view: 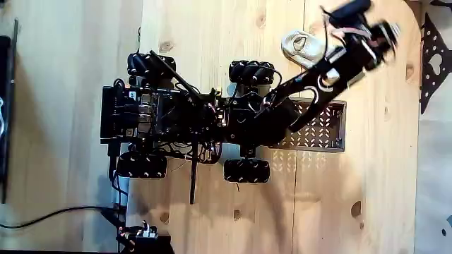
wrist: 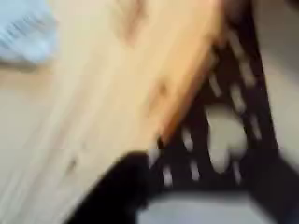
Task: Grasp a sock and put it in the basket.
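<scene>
While sock (view: 302,44) lies on counter (view: 212,226) just left of blurred gripper (view: 367,28) in fixed view, not yet grasped. Gripper opening impossible to tell through motion blur. Basket (view: 326,127) below gripper, empty; pickup and drop both left to do.

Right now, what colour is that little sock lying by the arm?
Cream-white, the sock shows best in the fixed view, on the pale wooden table top.
</scene>
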`<state>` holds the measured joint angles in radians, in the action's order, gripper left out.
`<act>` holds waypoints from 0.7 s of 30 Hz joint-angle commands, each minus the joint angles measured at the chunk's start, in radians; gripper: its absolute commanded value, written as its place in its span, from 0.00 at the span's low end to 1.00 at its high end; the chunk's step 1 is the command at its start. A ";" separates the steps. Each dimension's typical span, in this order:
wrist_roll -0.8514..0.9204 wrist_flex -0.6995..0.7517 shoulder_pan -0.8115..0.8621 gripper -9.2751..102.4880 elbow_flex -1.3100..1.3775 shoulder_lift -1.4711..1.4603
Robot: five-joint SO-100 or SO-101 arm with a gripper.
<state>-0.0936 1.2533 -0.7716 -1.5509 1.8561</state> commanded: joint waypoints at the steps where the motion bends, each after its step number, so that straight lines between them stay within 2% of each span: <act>1: 0.026 -0.009 -0.041 0.32 0.043 -0.086; 10: 0.064 -0.137 -0.029 0.32 0.021 -0.360; 21: 0.153 -0.258 0.063 0.35 -0.103 -0.526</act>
<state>0.0245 1.0216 -0.7256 -1.6506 1.3407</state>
